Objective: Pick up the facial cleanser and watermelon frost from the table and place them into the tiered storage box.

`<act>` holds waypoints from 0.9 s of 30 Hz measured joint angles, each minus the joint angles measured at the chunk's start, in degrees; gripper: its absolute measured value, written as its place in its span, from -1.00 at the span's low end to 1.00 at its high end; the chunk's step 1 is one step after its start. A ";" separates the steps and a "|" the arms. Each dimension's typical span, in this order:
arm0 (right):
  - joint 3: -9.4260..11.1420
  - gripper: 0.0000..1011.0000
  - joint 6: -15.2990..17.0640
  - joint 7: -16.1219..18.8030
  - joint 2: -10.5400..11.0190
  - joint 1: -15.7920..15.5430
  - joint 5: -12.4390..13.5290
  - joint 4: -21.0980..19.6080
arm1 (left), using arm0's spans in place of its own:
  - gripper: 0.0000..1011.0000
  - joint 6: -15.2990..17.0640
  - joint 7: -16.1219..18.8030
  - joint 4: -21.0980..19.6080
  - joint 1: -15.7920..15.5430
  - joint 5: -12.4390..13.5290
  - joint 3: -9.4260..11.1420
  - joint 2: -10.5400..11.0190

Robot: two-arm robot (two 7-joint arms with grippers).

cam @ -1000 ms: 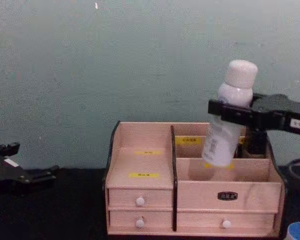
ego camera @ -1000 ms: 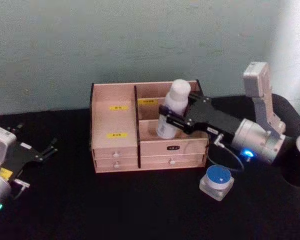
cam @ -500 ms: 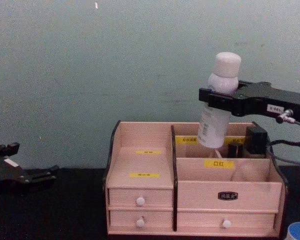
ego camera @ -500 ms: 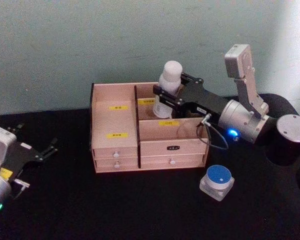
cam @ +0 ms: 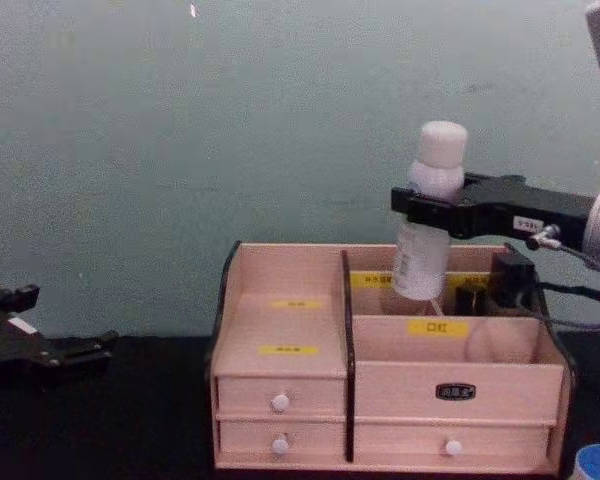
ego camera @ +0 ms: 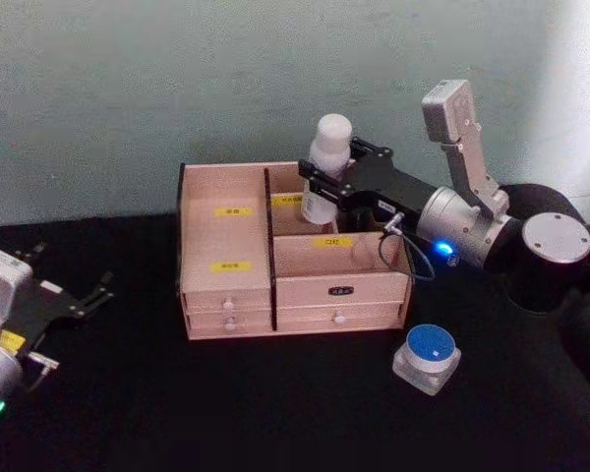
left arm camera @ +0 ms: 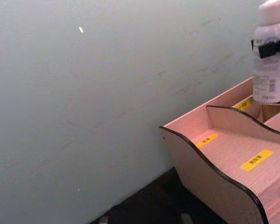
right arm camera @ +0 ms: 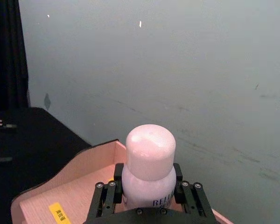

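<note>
Right gripper (ego camera: 322, 187) clamps facial cleanser (ego camera: 329, 147) near upright over rear right compartment of tiered storage box (ego camera: 226, 246). Watermelon frost (ego camera: 428, 356) stands on black table (ego camera: 275, 413). Left gripper (ego camera: 88, 295) parked, fingers spread. Grey-green wall (ego camera: 177, 79) behind

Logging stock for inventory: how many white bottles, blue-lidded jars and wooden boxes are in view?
White bottles: 1, the facial cleanser, in the right claw at the rear of the tiered storage box.
Blue-lidded jars: 1, the watermelon frost.
Wooden boxes: 1.
Total: 3.
</note>
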 joint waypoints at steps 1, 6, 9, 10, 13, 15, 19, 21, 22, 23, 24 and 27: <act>0.00 0.18 -0.04 0.11 -0.17 0.20 -0.06 0.40 | 0.98 0.00 0.00 0.00 0.00 0.00 0.00 0.00; 0.13 0.18 -0.32 1.02 -1.28 1.62 -0.29 3.51 | 0.98 0.00 0.00 0.00 0.00 0.00 0.00 0.00; 0.22 0.18 -0.36 1.45 -1.76 2.15 -0.33 4.80 | 0.98 0.00 0.00 0.00 0.00 0.00 0.00 0.00; 0.24 0.18 -0.36 1.54 -1.87 2.25 -0.34 5.07 | 0.98 0.00 0.00 0.00 0.00 0.00 0.00 0.00; 0.27 0.18 -0.43 1.95 -2.27 2.62 -0.40 6.12 | 0.98 0.00 0.00 0.00 0.00 0.00 0.00 0.00; 0.28 0.18 -0.55 2.26 -2.59 2.92 -0.42 6.93 | 0.98 0.00 0.00 0.00 0.00 0.00 0.00 0.00; 0.26 0.18 -0.65 2.80 -3.19 3.51 -0.54 8.55 | 0.98 0.00 0.00 0.00 0.00 0.00 0.00 0.00; 0.21 0.18 -0.66 3.00 -3.45 3.76 -0.60 9.30 | 0.98 0.00 0.00 0.00 0.00 0.00 0.00 0.00; 0.17 0.18 -0.66 3.21 -3.70 4.00 -0.63 10.04 | 0.98 0.00 0.00 0.00 0.00 0.00 0.00 0.00; 0.15 0.18 -0.66 3.28 -3.81 4.10 -0.66 10.35 | 0.98 0.00 0.00 0.00 0.00 0.00 0.00 0.00; 0.14 0.18 -0.64 3.34 -3.90 4.16 -0.68 10.62 | 0.98 0.00 0.00 0.00 0.00 0.00 0.00 0.00; 0.09 0.18 -0.47 3.54 -4.26 4.51 -0.76 11.67 | 0.98 0.00 0.00 0.00 0.00 0.00 0.00 0.00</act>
